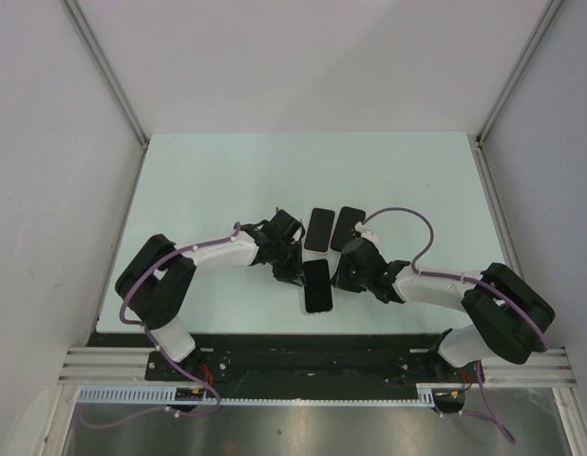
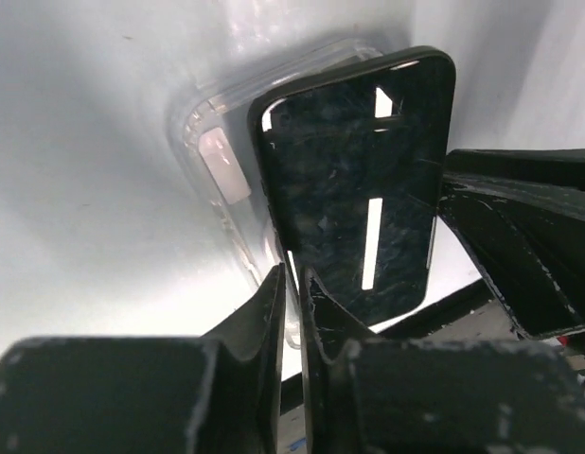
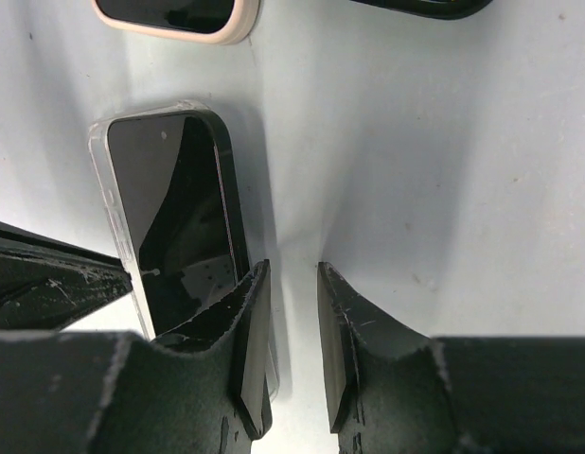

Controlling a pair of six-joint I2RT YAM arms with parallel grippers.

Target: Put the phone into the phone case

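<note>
Phone (image 2: 354,180): dark, glossy screen up, ceiling lights mirrored in glass. Lies on clear phone case (image 2: 207,151), not seated square. In L wrist view the case sticks out past the phone's left side and top corner. In R wrist view the case rim (image 3: 101,180) shows along one long side and the top edge.

Location: mid-table (image 1: 227,171), between both grippers, phone (image 1: 317,285) just on the near side of two other phones (image 1: 319,229) (image 1: 349,225).

L gripper (image 2: 291,312): fingers nearly together, narrow slit only. Set at phone's left long side; case rim runs into the slit. Cannot tell whether it is pinched.

R gripper (image 3: 291,350): part open, bare table in the gap, nothing held. One finger (image 3: 250,331) overlaps phone's near edge; actual contact unclear.
</note>
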